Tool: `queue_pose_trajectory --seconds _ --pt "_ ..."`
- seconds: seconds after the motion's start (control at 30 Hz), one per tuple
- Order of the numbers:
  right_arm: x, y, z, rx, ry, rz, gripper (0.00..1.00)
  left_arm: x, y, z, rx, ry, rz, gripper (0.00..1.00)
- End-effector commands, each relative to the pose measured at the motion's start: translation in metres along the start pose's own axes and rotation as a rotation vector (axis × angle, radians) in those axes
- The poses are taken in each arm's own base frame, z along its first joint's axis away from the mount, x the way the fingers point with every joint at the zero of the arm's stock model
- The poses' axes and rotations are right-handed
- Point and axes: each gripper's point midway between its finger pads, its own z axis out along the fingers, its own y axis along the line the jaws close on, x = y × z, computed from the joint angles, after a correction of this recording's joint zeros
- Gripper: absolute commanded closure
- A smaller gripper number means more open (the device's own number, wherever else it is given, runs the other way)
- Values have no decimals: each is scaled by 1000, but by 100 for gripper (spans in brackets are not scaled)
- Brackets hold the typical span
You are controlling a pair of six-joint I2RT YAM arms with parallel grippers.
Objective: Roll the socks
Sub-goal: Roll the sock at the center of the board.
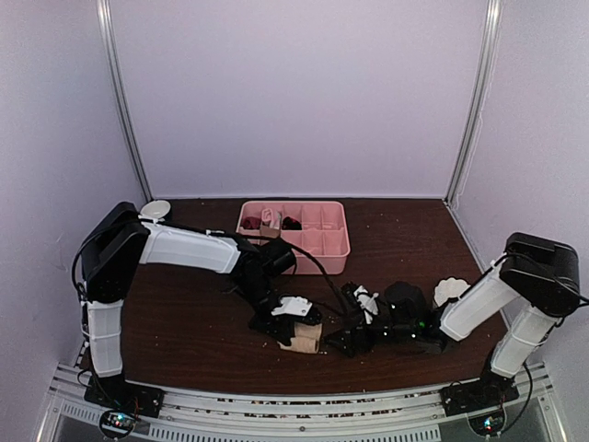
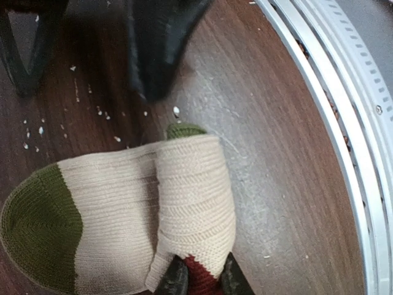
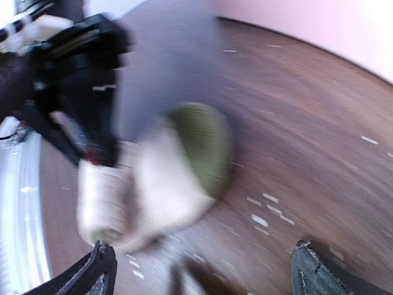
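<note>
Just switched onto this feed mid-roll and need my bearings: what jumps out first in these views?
A half-rolled beige sock with an olive toe fills the left wrist view, near the table's front edge, with the left jaws pinching its maroon end. The right jaws stand wide open close beside it, though that wrist view is blurred. Behind them, a pink tray sits at the back centre of the table.

Pale lilac walls [image 1: 294, 92] close in three sides, evenly lit; slim metal posts [image 1: 124, 101] mark the back corners; the dark brown desk [image 1: 184, 322] is crumb-speckled; a ribbed aluminium rail [image 1: 304, 410] edges its near side.
</note>
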Motion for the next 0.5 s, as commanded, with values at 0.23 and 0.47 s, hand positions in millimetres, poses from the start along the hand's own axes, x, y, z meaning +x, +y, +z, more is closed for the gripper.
queue_pose_trajectory --seconds 0.23,0.47 --pt "-46 -69 -91 455 -402 247 0 27 -31 2 208 59 -212 84" --pt "-38 -25 -70 335 -296 -41 0 25 -18 -2 258 13 -341 84"
